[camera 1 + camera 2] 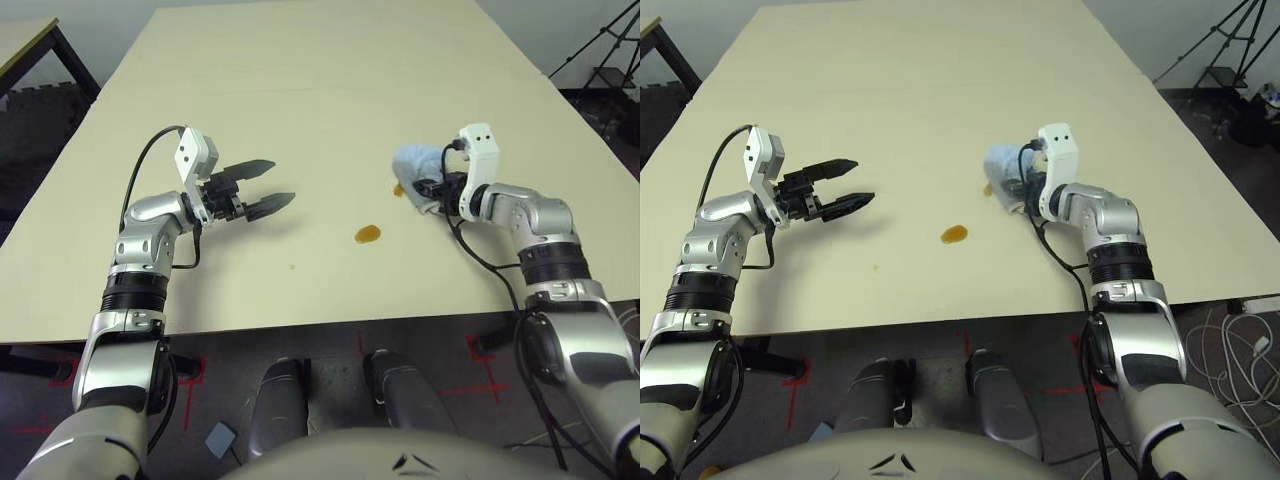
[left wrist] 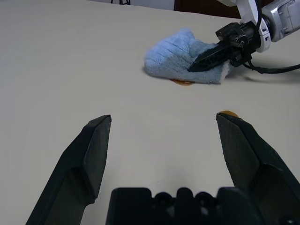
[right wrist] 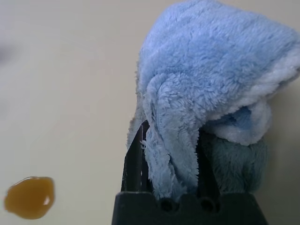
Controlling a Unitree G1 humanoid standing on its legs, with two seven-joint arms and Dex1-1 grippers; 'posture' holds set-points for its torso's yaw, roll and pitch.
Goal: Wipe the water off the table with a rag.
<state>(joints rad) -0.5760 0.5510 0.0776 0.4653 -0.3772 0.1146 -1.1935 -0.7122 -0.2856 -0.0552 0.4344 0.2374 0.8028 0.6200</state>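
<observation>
The light blue rag point(image 1: 416, 168) lies bunched on the cream table point(image 1: 320, 90), right of centre, with my right gripper point(image 1: 432, 187) shut on it. One amber blob of water point(image 1: 398, 189) peeks out from under the rag's near-left edge. A second blob of water point(image 1: 367, 234) sits apart, nearer me and to the left of the rag. In the right wrist view the rag point(image 3: 206, 89) drapes over both black fingers. My left gripper point(image 1: 280, 184) hovers open over the table's left half, holding nothing, its fingers point(image 2: 91, 154) pointing toward the rag point(image 2: 180, 56).
A dark-legged side table point(image 1: 40, 55) stands off the far left corner. A tripod point(image 1: 610, 50) and cables stand off the far right. The table's front edge point(image 1: 300, 330) runs beneath my forearms.
</observation>
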